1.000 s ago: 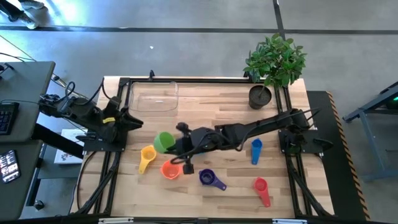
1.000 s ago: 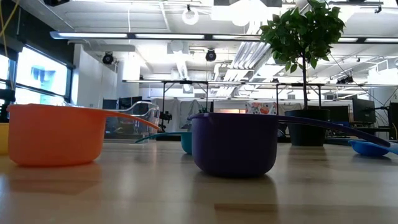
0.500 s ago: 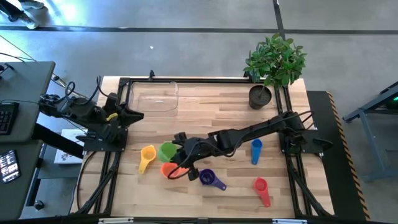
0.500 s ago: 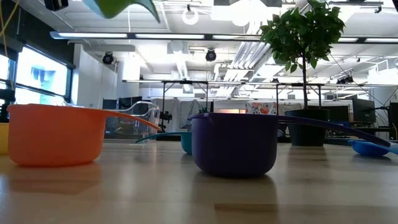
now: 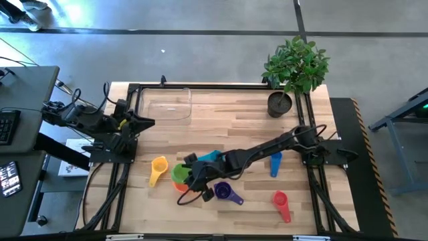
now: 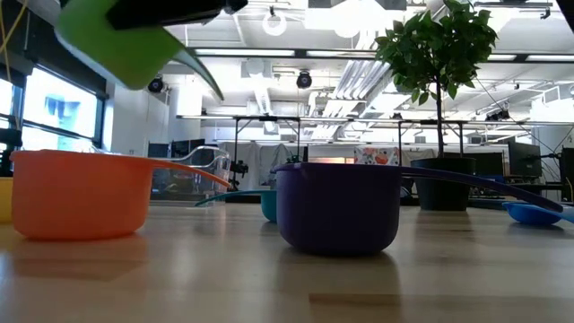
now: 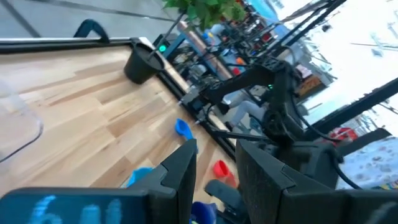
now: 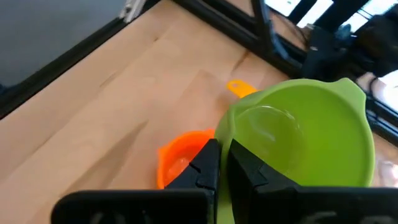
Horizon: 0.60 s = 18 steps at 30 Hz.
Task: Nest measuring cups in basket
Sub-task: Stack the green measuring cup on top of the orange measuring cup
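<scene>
The green plastic measuring cup [image 5: 179, 173] is held clear above the wooden surface [image 5: 227, 120], over the orange plastic measuring cup [image 5: 185, 185] near the front edge, with its bowl tilted. The right gripper [image 8: 219, 163] is clenched on the green cup's rim, the arm stretched across from the right edge. Just beside it on the side of the left edge lies the yellow plastic measuring cup [image 5: 158, 168]; a light blue plastic measuring cup [image 5: 211, 156] shows beside the arm. The purple plastic measuring cup [image 5: 226, 193] sits near the front edge, touching nothing visible. Towards the right edge lie the dark blue plastic measuring cup [image 5: 275, 162] and the red plastic measuring cup [image 5: 281, 203], well apart. The clear rectangular plastic basket [image 5: 165, 104] stands at the far left corner with nothing visible in it. The left gripper [image 7: 214, 168] waits at the left edge near the basket, its jaws partly parted and holding nothing. A dark round plant pot [image 5: 280, 104] stands at the far right corner.
</scene>
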Available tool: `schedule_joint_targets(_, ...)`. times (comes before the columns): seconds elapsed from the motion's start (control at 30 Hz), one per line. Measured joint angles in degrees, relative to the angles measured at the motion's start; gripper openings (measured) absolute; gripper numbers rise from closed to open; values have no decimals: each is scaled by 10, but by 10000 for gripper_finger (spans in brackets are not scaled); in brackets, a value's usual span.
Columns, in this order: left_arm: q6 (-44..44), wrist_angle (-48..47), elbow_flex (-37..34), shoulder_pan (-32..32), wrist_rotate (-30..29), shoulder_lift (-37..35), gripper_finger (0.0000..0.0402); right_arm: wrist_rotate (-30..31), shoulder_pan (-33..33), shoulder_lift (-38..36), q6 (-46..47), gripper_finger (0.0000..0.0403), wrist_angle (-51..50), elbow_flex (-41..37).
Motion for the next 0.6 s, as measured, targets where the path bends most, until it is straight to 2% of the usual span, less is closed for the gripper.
schedule_joint_targets(0.3, -51, -58, 0, 0, -5, 0, 101, -23, 1, 25, -14, 4, 14, 0)
schedule_joint_targets(0.6, -57, -63, 0, 0, -6, 0, 101, -30, 1, 41, -32, 4, 1, 0)
